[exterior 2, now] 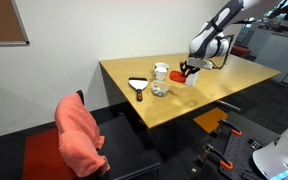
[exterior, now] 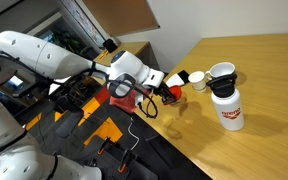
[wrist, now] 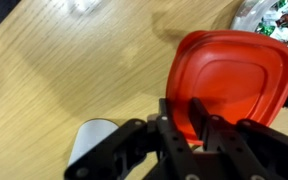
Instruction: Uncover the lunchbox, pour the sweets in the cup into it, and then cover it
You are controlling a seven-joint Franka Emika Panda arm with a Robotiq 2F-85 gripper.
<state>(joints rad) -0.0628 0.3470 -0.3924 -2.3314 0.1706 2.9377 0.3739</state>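
**A:** Exterior view beside the arm: what is noted of the lunchbox?

**B:** Only its red lid [exterior: 174, 78] is made out, flat and bright, at the gripper [exterior: 170, 90] near the table [exterior: 269, 130] edge. The clear body cannot be made out. The cup [exterior: 197, 80], low and white, is seen near the lid. A larger white mug [exterior: 221, 72] stands beyond it. A white flask [exterior: 227, 108] with red lettering is nearest the camera.

**A:** Exterior view from across the room?

**B:** The whole tabletop [exterior 2: 184, 105] is shown. The gripper [exterior 2: 189, 70] is toward its far end, with a red spot at it. A pink cloth [exterior 2: 79, 140] draped over a chair is seen here too. The cup is small but can be picked out.

**A:** Wrist view?

**B:** The lid [wrist: 234, 70] fills the upper right: plain red, rounded outline, raised rim, detail given by no exterior view. Its near edge is seen between the dark fingers [wrist: 170, 118], which are clamped onto it. The flask [wrist: 92, 142] is recorded at lower left, partly hidden, apart from the lid. The sweets are discernible at top right, green-and-white patterned, in the clear body.
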